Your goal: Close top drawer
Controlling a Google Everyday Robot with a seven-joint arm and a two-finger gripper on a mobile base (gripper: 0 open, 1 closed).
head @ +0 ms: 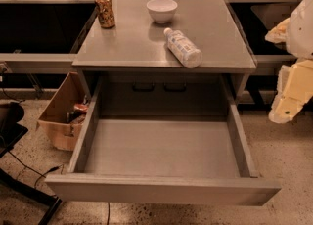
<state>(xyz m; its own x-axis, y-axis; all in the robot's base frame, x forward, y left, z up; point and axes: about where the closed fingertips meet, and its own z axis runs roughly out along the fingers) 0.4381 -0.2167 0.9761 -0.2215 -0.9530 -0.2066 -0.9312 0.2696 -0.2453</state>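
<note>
The top drawer (161,190) is a wide grey metal tray pulled fully out toward me from under the grey cabinet top (137,48). Its tray is empty, and its flat front panel runs along the bottom of the view. My arm and gripper (292,92) show as pale cream parts at the right edge, beside the cabinet's right side, above and right of the drawer's right wall. They do not touch the drawer.
On the cabinet top stand a patterned can (104,10) at the back left and a white bowl (162,10) at the back, with a plastic bottle (183,48) lying on its side. A cardboard box (61,116) sits on the floor to the left. Black chair legs (29,190) lie bottom left.
</note>
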